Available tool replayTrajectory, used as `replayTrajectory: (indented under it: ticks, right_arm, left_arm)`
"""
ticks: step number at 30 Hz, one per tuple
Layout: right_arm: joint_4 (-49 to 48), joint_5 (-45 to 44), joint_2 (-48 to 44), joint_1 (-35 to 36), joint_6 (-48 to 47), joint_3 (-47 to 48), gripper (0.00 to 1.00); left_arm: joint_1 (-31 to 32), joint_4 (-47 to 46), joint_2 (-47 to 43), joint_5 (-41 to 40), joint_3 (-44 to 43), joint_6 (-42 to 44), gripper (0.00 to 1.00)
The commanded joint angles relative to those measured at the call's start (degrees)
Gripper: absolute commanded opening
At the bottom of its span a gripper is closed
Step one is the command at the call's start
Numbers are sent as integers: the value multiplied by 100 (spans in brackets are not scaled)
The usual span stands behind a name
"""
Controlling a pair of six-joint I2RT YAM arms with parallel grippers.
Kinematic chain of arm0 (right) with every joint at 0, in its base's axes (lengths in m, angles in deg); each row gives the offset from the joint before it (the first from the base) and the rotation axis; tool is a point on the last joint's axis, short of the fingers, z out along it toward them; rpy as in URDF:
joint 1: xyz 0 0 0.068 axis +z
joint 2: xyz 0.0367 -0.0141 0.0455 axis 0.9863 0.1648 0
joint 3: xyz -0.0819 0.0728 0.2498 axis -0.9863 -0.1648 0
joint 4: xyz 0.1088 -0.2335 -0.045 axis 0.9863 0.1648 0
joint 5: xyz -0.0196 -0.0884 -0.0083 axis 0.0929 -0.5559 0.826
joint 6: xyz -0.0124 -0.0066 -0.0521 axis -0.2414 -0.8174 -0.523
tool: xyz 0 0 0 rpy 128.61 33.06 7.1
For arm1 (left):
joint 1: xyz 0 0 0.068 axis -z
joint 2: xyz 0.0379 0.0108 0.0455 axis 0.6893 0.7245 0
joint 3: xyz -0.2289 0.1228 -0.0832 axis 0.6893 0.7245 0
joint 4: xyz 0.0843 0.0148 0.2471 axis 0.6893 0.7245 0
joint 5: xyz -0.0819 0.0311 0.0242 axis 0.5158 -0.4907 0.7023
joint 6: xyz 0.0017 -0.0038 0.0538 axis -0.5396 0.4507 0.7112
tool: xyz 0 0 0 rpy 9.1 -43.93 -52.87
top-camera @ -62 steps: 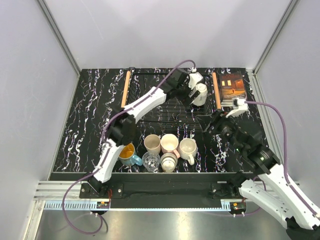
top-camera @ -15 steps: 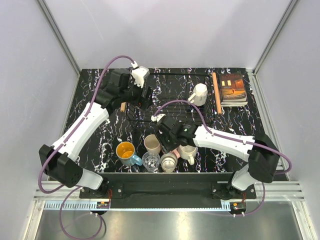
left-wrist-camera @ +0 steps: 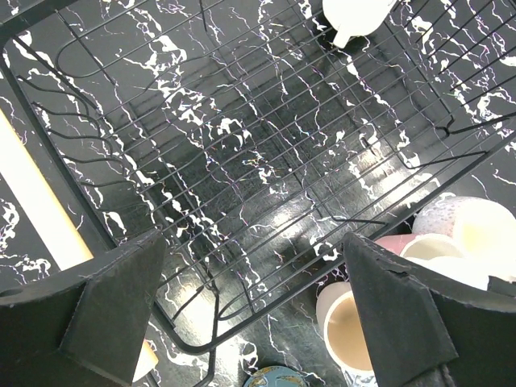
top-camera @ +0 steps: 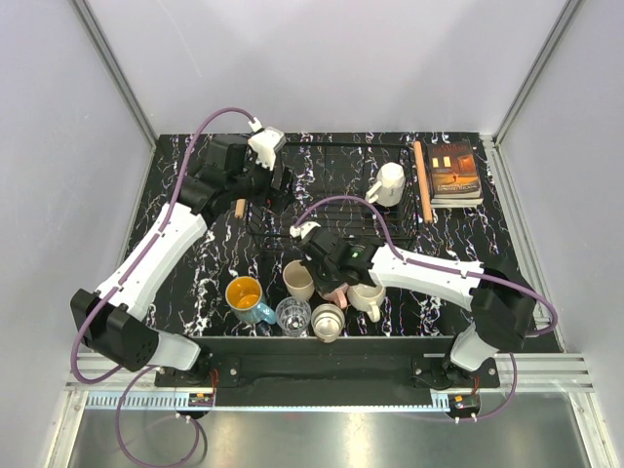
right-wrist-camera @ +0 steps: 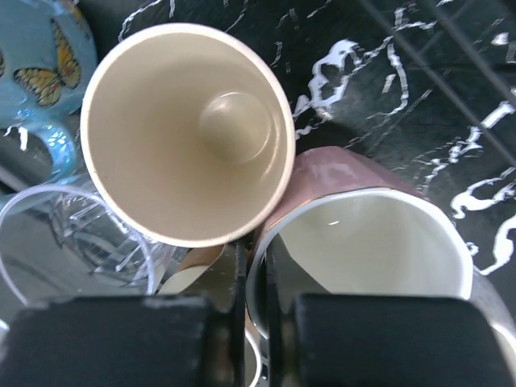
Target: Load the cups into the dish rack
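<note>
**Pink mug pinched at the rim as the second cup readies for the rack**

Hemmed in among its neighbours, the pink mug [right-wrist-camera: 363,230] now sits in your right gripper [right-wrist-camera: 255,300]. Half a second ago the fingers stood apart above it; they have since drawn together on its left wall, one inside the rim and one outside. Two seconds back this arm was off by the book [top-camera: 453,174], while the left arm was at the white mug [top-camera: 387,183] at the right end of the dish rack [top-camera: 322,171]. The left gripper [left-wrist-camera: 251,266] has since pulled away to the rack's far left end, jaws wide and empty.

So one cup is loaded and the next looks ready to lift; six stand on the table on the near side of the rack. Room is tight. The cream cup [right-wrist-camera: 185,133] touches the pink mug on its left, and the glass tumbler [right-wrist-camera: 64,242] and blue mug [right-wrist-camera: 32,72] crowd just beyond. A straight rise seems wise before you cross the rack's near rail. The rack floor lies open through its middle and left, though your left arm hangs over that end.
</note>
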Motion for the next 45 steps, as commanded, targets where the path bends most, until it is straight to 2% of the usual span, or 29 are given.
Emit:
replayTrajectory:
  ticks: [1,6,12,20,25,27,28,29,31,32,33,34,36,38,39,40,43,45]
  right_arm:
    - [-24,-52,-92,30,124,-277,0]
    - [29,-122,-400,22,168,-392,0]
    - [319,-245,-646,22,89,-103,0]
    - [1091,-693,-1085,22,-438,1259,0]
    - [1295,-773,-1349,22,-649,2321,0]
    - [1295,-834,-1481,13,-667,2560,0]
    - [1243,-895,-1534,13,-676,2770,0]
    - [1164,-1009,-1673,13,-702,2833,0]
    - [605,-1019,-1902,-5,-781,2712,0]
    - [366,-906,-2173,-22,-781,2624,0]
    - [111,-826,-2315,-118,-764,2501,0]
    - [-362,-808,-2447,-180,-633,2265,0]
    - [-804,-694,-2799,-355,-466,2052,0]
    - [-1681,-572,-3184,-706,-123,1605,0]
    - [-2024,-544,-3317,-838,26,1412,0]
    - [-2802,-492,-3440,-1135,393,957,0]
    - [-4096,-368,-3696,-1393,957,296,0]
    - [-4548,-237,-3670,-1551,1186,92,0]
  left_arm:
    - [-56,-331,-196,128,-24,-62,96]
    - [-56,-384,-135,259,-77,-123,95]
    - [-56,-402,-73,339,-200,-123,95]
    - [-91,-437,-21,531,-682,-536,96]
    - [-582,-463,190,918,-1403,-1245,96]
    - [-1037,-533,260,1304,-1693,-1642,96]
    - [-1214,-638,287,1506,-1772,-2122,96]
    - [-1381,-674,400,2047,-1834,-2388,96]
    - [-1839,-788,559,2709,-1975,-3229,96]
    - [-1936,-876,681,3330,-1975,-3513,96]
    - [-2076,-1050,691,3614,-1732,-3794,95]
    - [-2112,-1600,665,3852,-1538,-4319,95]
    - [-2148,-2131,578,4372,-1021,-5014,94]
    - [-2148,-2773,568,4740,-781,-5456,93]
    - [-2139,-3036,507,4812,-658,-5893,92]
    - [-2130,-3439,463,4830,-439,-6037,92]
    - [-1964,-3566,366,4865,-288,-6205,92]
    - [-1823,-3679,288,4769,-200,-6153,93]
